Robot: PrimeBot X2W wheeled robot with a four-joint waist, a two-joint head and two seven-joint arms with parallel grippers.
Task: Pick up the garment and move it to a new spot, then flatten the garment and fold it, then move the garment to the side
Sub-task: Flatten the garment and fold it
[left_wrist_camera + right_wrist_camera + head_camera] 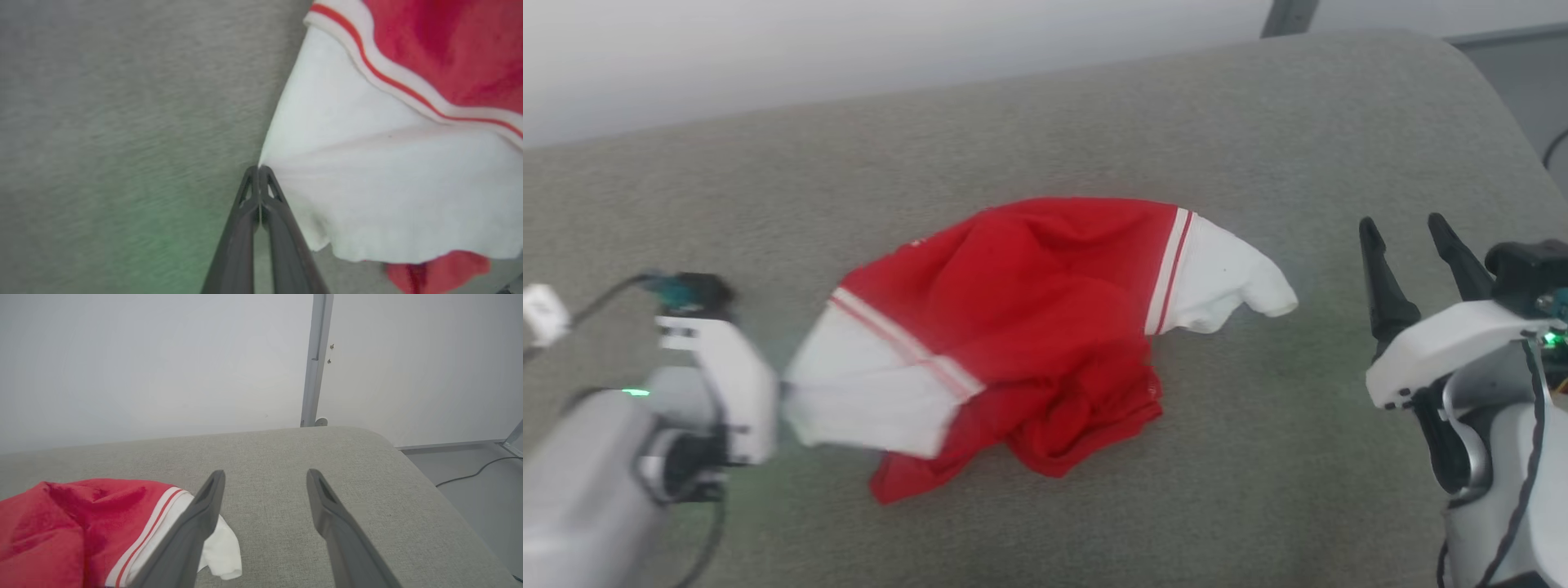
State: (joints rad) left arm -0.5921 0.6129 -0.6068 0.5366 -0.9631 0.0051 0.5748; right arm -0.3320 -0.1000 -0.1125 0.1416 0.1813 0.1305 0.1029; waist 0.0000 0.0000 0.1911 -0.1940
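Item: garment (1029, 302), crumpled; L gripper (259, 173) clamped on white sleeve (367, 183) edge; R gripper (265, 477) agape; you needed slow lift, pinch looked thin.

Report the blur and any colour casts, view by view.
Head view: motion blur smears the left arm and the white sleeve of the garment; a green glow tints the grey cushion there. Left wrist view: cushion streaked by blur, green cast at lower left, left gripper fairly sharp. Right wrist view: crisp, evenly lit, no glare; right gripper sharp.
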